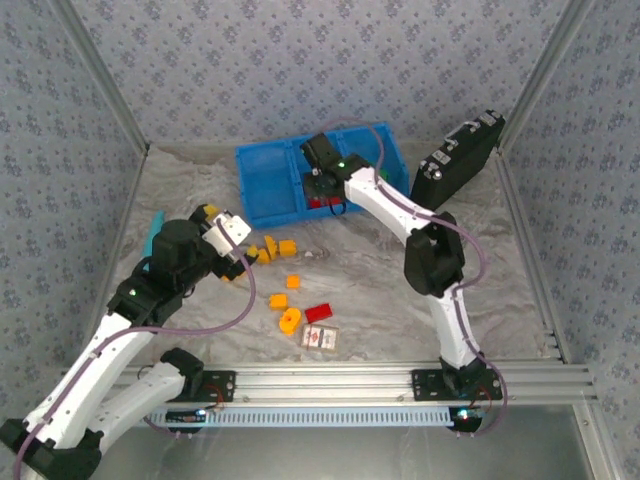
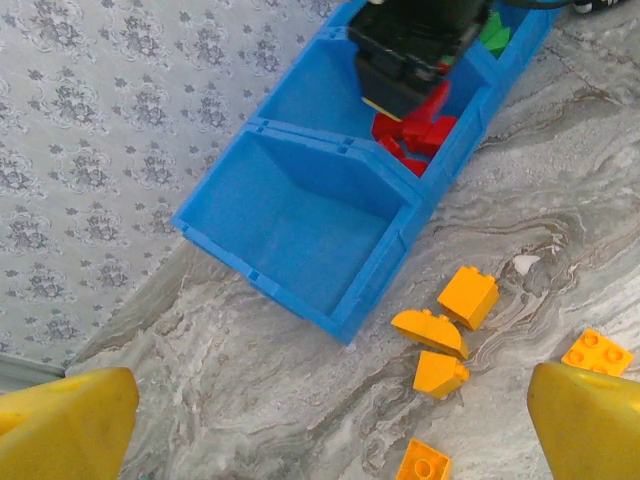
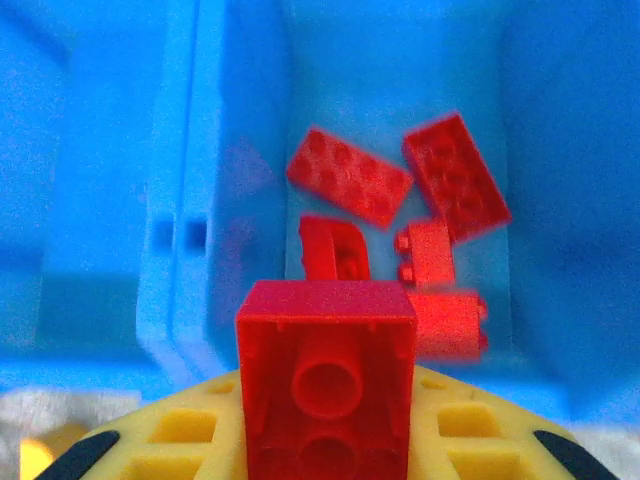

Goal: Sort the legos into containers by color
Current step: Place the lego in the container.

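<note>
Right gripper (image 1: 322, 188) clamped on a red brick (image 3: 327, 385) — over the blue tray (image 1: 262, 175).
Its middle compartment holds loose red bricks (image 3: 350, 188); left gripper (image 2: 330, 420) gapes wide near orange bricks (image 2: 467, 296) on the table (image 1: 400, 300).

Glossy plastic red brick (image 3: 326, 385); smooth blue plastic tray (image 2: 300, 215); matt marbled tabletop (image 2: 250, 400).

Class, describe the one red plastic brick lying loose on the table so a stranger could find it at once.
From the bright blue plastic tray at the far side of the grey marbled table, come toward the near edge. Just beyond the flat red-patterned card box lies the red plastic brick. The loose bricks around it are yellow-orange; it alone is red.
</note>
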`<act>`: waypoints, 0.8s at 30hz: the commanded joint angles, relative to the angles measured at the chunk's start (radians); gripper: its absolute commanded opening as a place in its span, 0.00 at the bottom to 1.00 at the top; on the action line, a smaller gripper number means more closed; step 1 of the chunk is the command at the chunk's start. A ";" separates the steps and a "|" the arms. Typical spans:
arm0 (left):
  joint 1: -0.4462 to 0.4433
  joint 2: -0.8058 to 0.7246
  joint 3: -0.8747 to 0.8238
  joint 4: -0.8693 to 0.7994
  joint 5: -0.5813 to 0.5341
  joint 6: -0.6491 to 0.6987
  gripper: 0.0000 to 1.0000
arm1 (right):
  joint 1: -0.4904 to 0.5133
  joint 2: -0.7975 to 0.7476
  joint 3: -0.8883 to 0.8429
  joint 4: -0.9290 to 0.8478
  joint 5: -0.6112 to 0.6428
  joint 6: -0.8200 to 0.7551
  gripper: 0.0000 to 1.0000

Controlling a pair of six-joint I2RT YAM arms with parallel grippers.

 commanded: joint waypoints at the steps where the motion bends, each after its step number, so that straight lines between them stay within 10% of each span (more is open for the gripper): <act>1: -0.005 -0.013 0.043 -0.024 -0.026 0.022 1.00 | -0.029 0.118 0.157 -0.068 0.009 -0.076 0.21; 12: -0.004 -0.011 0.052 -0.040 -0.050 0.044 1.00 | -0.097 0.294 0.372 -0.050 -0.045 -0.054 0.37; 24: -0.004 -0.006 0.056 -0.041 -0.041 0.035 1.00 | -0.018 0.088 0.193 -0.014 -0.034 -0.095 0.51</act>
